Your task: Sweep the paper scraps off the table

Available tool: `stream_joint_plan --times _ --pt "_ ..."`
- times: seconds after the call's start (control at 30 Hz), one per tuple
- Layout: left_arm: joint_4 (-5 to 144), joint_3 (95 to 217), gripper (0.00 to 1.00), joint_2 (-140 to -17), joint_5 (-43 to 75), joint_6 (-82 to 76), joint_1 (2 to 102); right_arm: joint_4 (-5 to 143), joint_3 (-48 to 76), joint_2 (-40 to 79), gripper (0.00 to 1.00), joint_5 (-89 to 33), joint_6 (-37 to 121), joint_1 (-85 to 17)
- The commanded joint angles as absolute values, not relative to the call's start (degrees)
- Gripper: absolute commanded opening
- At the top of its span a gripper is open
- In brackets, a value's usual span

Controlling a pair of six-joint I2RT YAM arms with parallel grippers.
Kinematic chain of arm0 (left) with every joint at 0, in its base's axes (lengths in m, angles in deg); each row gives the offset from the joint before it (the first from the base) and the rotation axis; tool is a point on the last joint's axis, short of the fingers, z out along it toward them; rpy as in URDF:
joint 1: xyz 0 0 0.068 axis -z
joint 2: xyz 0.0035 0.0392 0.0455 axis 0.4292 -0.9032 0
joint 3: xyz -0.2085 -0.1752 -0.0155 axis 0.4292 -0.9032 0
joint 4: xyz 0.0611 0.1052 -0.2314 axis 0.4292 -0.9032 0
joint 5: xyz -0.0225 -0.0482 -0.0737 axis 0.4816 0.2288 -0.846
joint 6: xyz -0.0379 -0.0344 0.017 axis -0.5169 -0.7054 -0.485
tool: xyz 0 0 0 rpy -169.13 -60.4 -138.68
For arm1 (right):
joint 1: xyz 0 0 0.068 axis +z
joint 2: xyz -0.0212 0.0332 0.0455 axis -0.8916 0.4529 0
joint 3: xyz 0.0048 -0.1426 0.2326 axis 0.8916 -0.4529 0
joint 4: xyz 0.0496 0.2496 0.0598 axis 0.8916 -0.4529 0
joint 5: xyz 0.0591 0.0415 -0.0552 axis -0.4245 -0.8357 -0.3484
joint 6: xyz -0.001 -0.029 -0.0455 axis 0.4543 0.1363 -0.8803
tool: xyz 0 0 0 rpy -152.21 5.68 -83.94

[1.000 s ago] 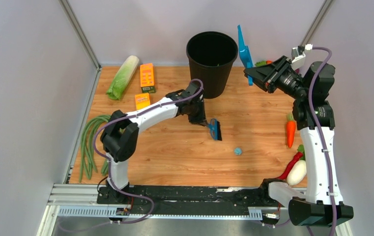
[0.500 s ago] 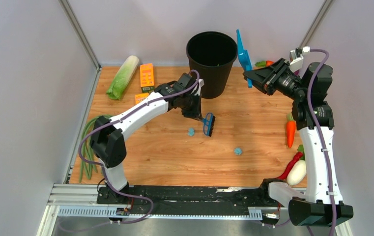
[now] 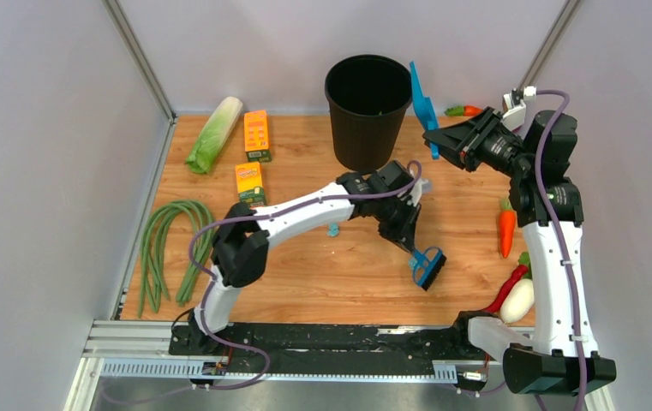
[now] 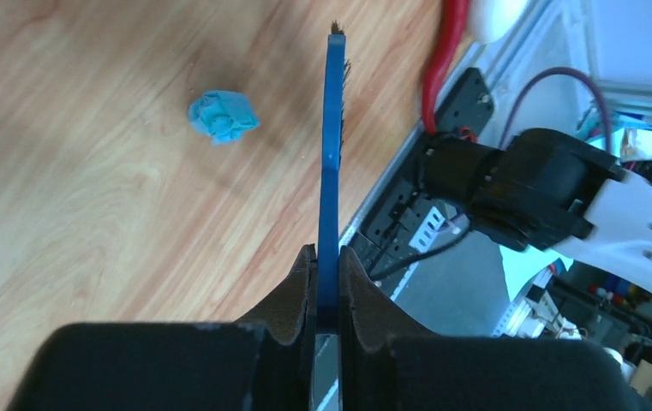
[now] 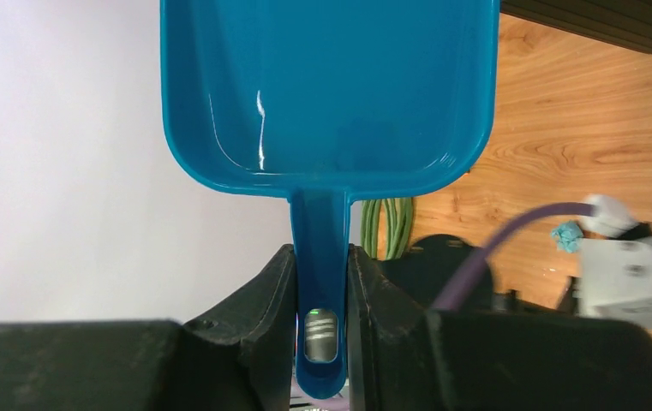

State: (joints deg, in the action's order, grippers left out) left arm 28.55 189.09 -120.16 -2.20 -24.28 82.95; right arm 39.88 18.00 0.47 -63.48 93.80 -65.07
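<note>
Left gripper [image 4: 326,261] clamps the thin handle of the blue brush [image 4: 332,154], its head over the table [image 3: 305,274] at five o'clock of the black bin [image 3: 369,107]. Only the left wrist view plainly shows a paper scrap [image 4: 223,116] near the brush, at ten o'clock. The top view shows another paper scrap [image 3: 332,229] at nine o'clock of that gripper, beside the arm. Right gripper [image 5: 320,265] pinches the dustpan [image 5: 331,86] handle, raised at three o'clock of the bin.

The left arm [image 3: 305,205] reaches low toward 3 o'clock. The left tool [image 3: 410,247] tips down toward 5 o'clock, pinching a brush [image 3: 428,267]. The right arm [image 3: 553,248] stands at 3 o'clock. The right tool [image 3: 432,137] is raised, pointing toward 10 o'clock, clamped on a dustpan [image 3: 422,94].
</note>
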Motion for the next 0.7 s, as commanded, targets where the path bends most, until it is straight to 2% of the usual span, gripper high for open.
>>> stream_joint_plan --times 0.0,0.27,0.67 --pt "30.1 191.9 0.00 -126.1 -3.6 -26.6 83.8 37.0 20.5 -1.1 0.00 -62.5 91.2 -64.8" --pt "28.1 189.2 0.00 -126.7 1.6 -25.2 82.9 34.4 18.0 -3.3 0.00 -61.6 89.1 -64.8" --pt "29.1 174.0 0.00 -114.8 6.4 -26.4 73.8 28.0 16.3 -4.3 0.00 -57.9 82.2 -64.8"
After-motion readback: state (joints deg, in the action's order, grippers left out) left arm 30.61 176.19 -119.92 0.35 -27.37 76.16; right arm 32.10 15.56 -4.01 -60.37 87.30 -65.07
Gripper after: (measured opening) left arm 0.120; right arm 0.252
